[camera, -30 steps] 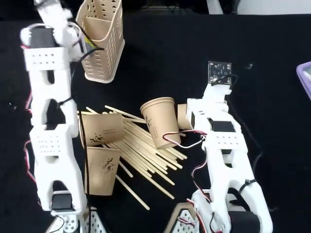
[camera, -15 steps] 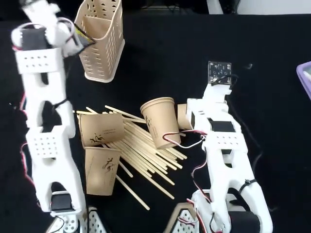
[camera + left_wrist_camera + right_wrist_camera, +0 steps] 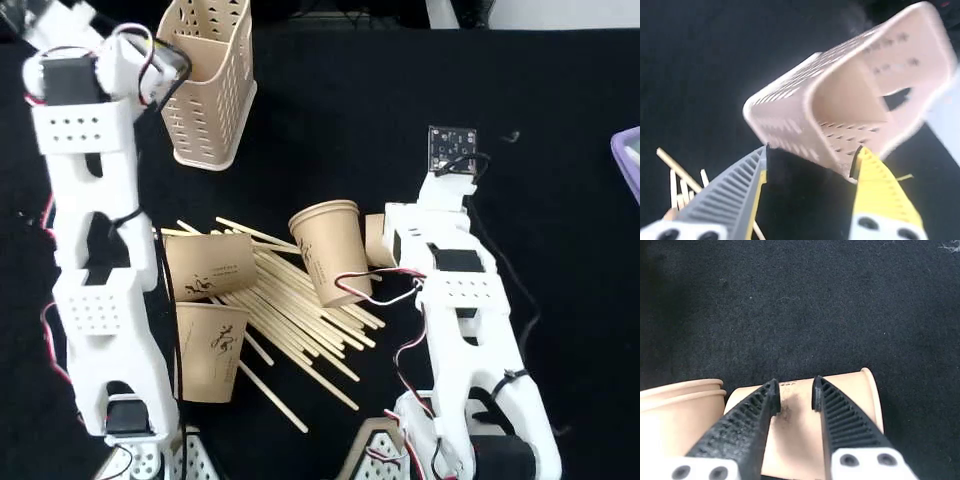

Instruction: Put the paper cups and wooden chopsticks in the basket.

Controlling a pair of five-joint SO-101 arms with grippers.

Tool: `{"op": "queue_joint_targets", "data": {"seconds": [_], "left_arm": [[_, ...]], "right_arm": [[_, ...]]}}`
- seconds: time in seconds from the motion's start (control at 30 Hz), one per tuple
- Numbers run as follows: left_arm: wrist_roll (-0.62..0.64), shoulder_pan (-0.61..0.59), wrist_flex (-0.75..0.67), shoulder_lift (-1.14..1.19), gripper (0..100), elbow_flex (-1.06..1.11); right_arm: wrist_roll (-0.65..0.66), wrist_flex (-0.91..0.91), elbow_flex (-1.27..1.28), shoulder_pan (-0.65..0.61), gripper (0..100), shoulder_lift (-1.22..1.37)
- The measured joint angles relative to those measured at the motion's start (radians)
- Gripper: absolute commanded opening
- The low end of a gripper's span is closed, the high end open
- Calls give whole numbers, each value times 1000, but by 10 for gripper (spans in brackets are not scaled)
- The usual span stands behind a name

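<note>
Black cloth [image 3: 350,120] holds one basket [image 3: 210,100], four paper cups [image 3: 330,250], many chopsticks [image 3: 300,310].

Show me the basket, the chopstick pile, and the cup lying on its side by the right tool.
basket [image 3: 215,115], high view, its perforated side wall.
chopstick pile [image 3: 300,318], high view, middle of the sticks.
lying cup [image 3: 857,392], right wrist view, its side wall.

Lit evenly and brightly from overhead, with only faint soft shadows beside the paper cups [image 3: 330,250] on the dull black tabletop [image 3: 330,110].
</note>
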Motion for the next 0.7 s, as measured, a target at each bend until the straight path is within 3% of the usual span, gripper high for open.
{"op": "queue_joint_targets", "data": {"seconds": [0.23, 0.4, 0.43, 0.5, 0.7], "left_arm": [[66, 0, -9, 100, 266, 17], [61, 3, -9, 115, 55, 18], [46, 3, -9, 115, 17, 18], [-18, 3, -15, 115, 52, 18], [-285, 23, -52, 117, 30, 18]], "right_arm": [[0, 0, 0, 0, 121, 0], [0, 0, 0, 0, 121, 0], [0, 0, 0, 0, 121, 0], [0, 0, 0, 0, 121, 0], [0, 0, 0, 0, 121, 0]]}}
